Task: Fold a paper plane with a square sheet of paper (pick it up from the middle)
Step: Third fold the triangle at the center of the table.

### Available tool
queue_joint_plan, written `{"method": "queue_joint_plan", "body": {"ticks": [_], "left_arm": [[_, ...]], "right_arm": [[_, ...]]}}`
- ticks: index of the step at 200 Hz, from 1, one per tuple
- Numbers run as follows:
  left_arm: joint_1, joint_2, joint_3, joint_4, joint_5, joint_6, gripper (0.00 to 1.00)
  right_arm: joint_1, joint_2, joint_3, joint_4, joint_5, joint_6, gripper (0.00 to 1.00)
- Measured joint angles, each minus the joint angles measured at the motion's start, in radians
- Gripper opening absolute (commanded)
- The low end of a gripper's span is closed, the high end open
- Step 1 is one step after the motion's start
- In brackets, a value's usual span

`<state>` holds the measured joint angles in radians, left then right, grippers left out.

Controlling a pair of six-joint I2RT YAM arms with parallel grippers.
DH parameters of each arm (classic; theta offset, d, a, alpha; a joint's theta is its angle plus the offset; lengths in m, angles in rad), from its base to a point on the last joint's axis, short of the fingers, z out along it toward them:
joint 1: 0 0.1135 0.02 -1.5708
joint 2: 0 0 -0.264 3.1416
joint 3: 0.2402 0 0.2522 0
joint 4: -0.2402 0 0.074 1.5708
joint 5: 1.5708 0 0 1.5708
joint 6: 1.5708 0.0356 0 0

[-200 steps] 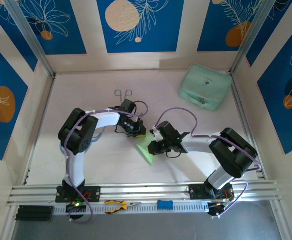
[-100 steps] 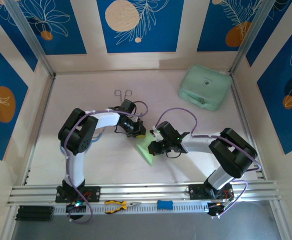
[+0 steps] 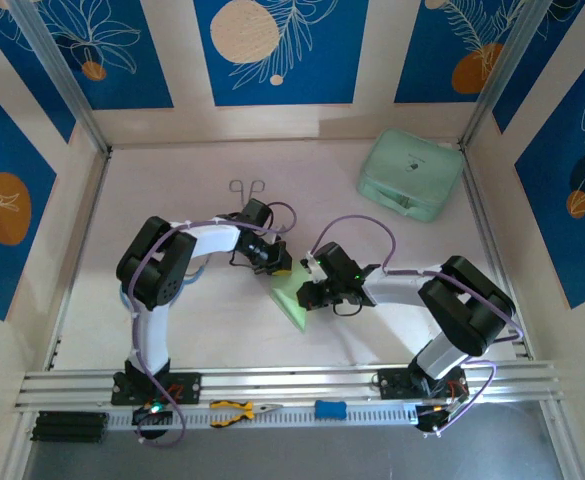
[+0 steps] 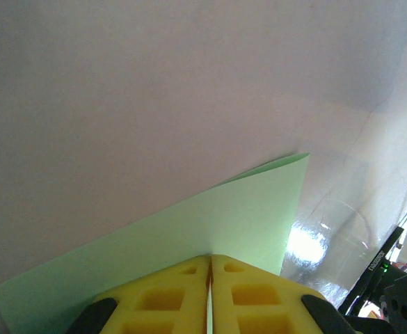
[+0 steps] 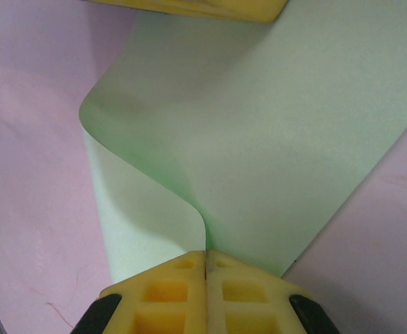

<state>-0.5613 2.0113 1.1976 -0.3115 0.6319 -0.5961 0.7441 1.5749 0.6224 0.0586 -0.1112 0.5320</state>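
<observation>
Top external view first: the green paper sheet (image 3: 292,300) is seen lying near the middle of the table (image 3: 212,330), a bit toward the near edge, and it's pinned between both arms. The left gripper (image 3: 281,266) is set at the sheet's far edge and the right gripper (image 3: 308,294) at its right side, so a good chunk of the paper is covered by the two wrists from above.

Left wrist view: the yellow fingers (image 4: 168,299) are pressed together on top of the paper sheet (image 4: 189,229). One pointed corner is seen sticking out over the table toward the right.

Right wrist view: the right gripper (image 5: 206,255) is closed tight on a curled-over fold of the sheet (image 5: 280,139), with one layer bent up and back over the layer below. The left gripper's fingers (image 5: 210,7) are seen at the top, on the opposite edge.

Other stuff around: a mint-green case (image 3: 411,175) is parked at the far right corner, well apart from the paper. Metal tongs (image 3: 246,187) are lying toward the far edge, left of the middle. Yellow-handled pliers (image 3: 234,410) and a small blue object (image 3: 330,409) are resting by the rail at the near edge.
</observation>
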Motion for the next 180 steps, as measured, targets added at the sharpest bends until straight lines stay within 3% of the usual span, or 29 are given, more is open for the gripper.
{"method": "queue_joint_plan", "body": {"ticks": [114,136,180], "left_arm": [[0.000,0.000,0.000,0.000,0.000,0.000,0.12],[0.000,-0.004,0.001,-0.001,-0.001,0.000,0.15],[0.000,-0.097,-0.003,-0.011,-0.068,-0.014,0.30]], "right_arm": [[0.000,0.015,0.000,0.016,-0.008,0.008,0.04],[0.000,0.015,0.000,0.016,-0.009,0.012,0.03],[0.000,0.015,-0.005,0.034,-0.008,0.027,0.04]]}}
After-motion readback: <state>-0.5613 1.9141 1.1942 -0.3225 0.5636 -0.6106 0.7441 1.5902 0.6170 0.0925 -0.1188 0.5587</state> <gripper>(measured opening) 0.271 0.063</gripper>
